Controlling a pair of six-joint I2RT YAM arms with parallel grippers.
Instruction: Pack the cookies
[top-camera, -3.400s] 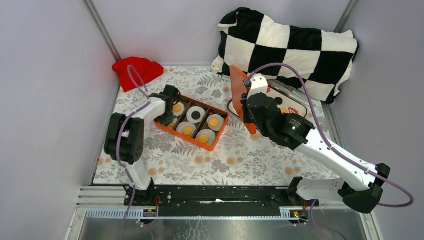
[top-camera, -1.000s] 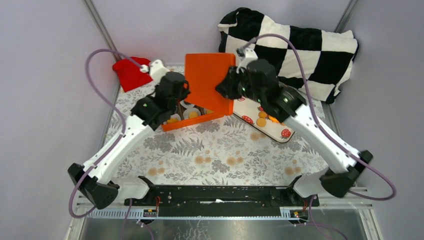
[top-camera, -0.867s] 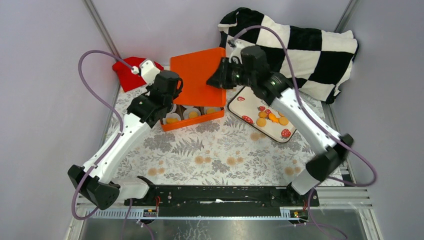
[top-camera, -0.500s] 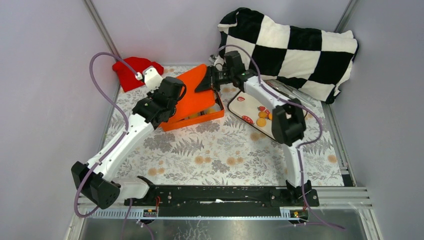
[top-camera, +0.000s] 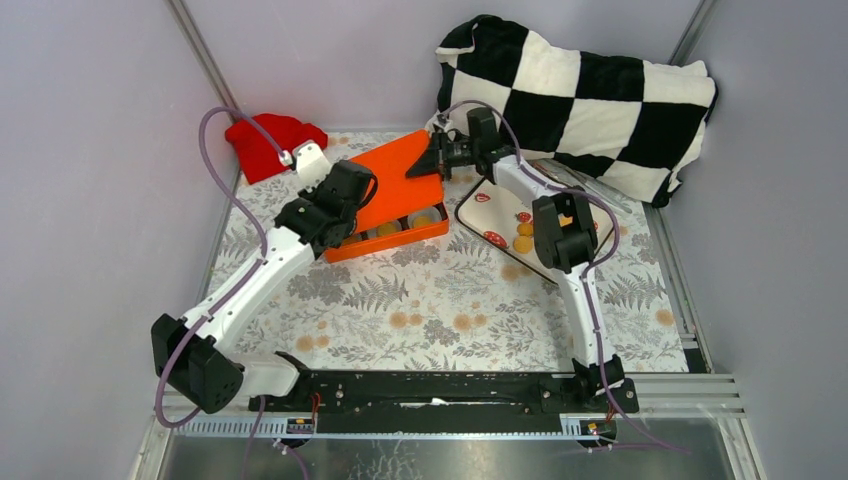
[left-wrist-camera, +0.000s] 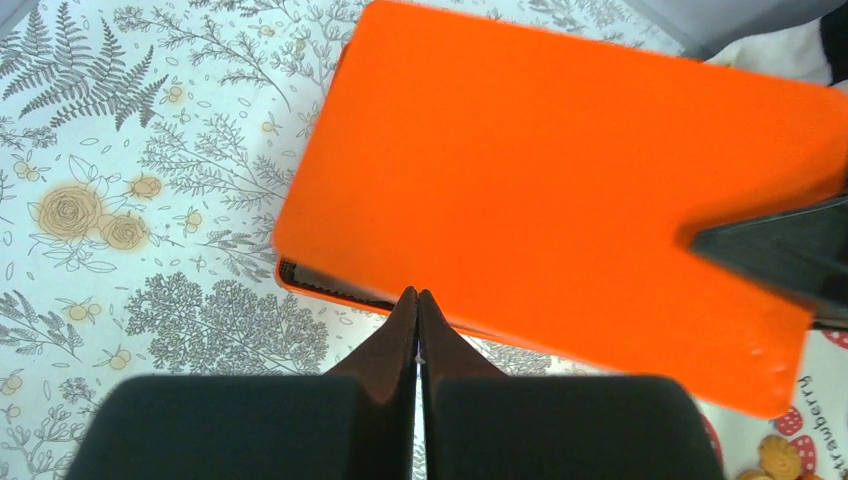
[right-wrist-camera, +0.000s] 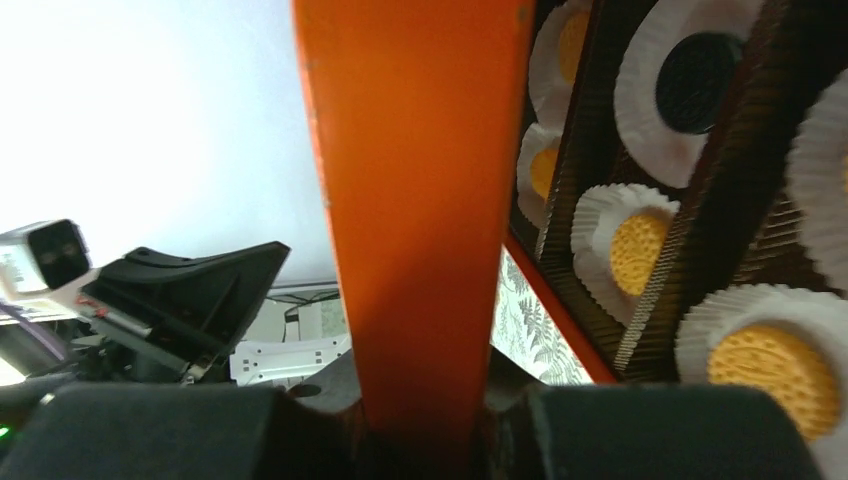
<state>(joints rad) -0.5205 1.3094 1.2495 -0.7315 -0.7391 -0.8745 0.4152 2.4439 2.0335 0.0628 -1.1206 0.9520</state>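
Observation:
The orange box (top-camera: 395, 238) stands on the floral cloth with golden cookies (right-wrist-camera: 640, 246) and a black cookie (right-wrist-camera: 694, 70) in white paper cups. Its orange lid (top-camera: 392, 185) hangs tilted over it, open at the front. My right gripper (top-camera: 434, 163) is shut on the lid's right edge (right-wrist-camera: 420, 200). My left gripper (top-camera: 354, 206) is shut and empty, its tips (left-wrist-camera: 417, 297) at the lid's near edge (left-wrist-camera: 560, 180). More golden cookies (top-camera: 522, 241) lie loose on the strawberry-print tray (top-camera: 480, 205).
A red cloth (top-camera: 270, 140) lies at the back left. A black-and-white checkered pillow (top-camera: 590, 90) fills the back right behind the tray. Grey walls close in both sides.
The right gripper has lowered the lid from upright down to a shallow tilt over the box. The right arm has reached further in. The left gripper has risen from the box's left end.

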